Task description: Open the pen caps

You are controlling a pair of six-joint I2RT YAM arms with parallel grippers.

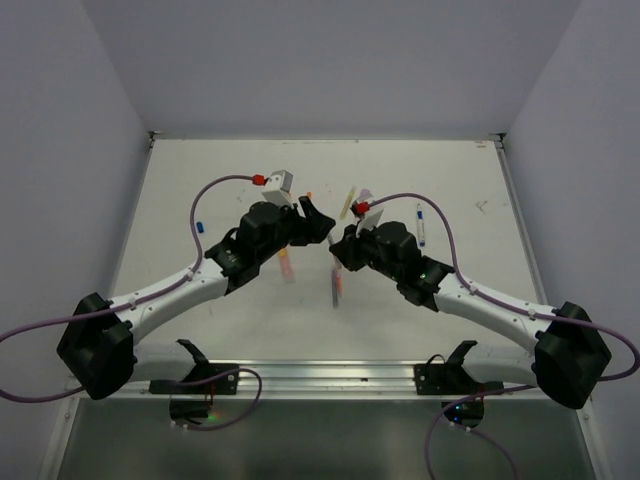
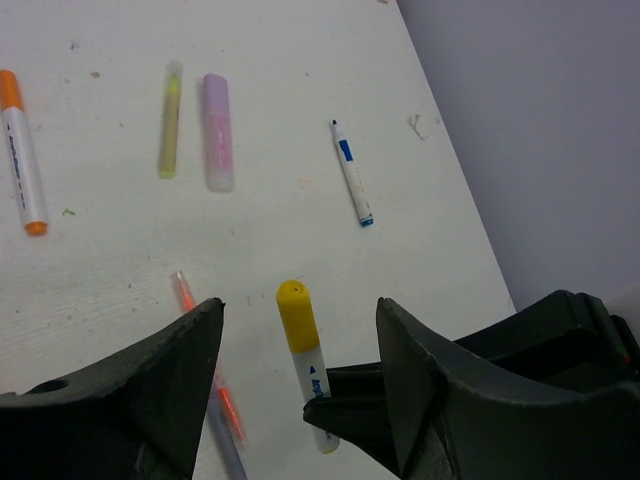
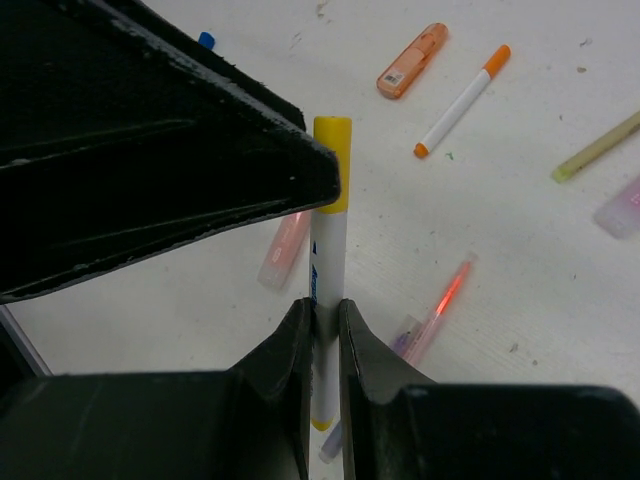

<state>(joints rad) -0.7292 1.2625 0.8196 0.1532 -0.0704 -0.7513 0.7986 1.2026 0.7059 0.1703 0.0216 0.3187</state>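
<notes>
The right end effector (image 3: 325, 318) is closed on the white barrel of a pen (image 3: 327, 255) and holds it clear of the desk (image 2: 300, 60). The yellow cap (image 2: 292, 300) is at the free end, pointing away from that grip and toward the left arm.

The left end effector (image 2: 300, 306) is open, and the cap sits in the gap between its two fingertips. In the left wrist view there is space on both sides of the cap. In the right wrist view one left finger (image 3: 150, 150) appears to reach the cap's side, though I cannot tell whether it touches.

The pen's long axis runs crosswise to the line along which the left jaws close, so they would close on the cap's sides. The pull-off would then run along the barrel, away from the right grip. The left arm is the one placed for the cap, and nothing stands between its jaws and the cap.

Other things lie on the desk below and beyond the pen:
- A thin red pen (image 2: 205, 350) is just beneath it.
- A blue pen (image 2: 351, 172) and a lilac highlighter (image 2: 217, 130) are farther off.
- An orange-capped pen (image 2: 22, 150) is farthest to the side.

All lie well below the held pen, so I judge none of them obstructs the pull.
</notes>
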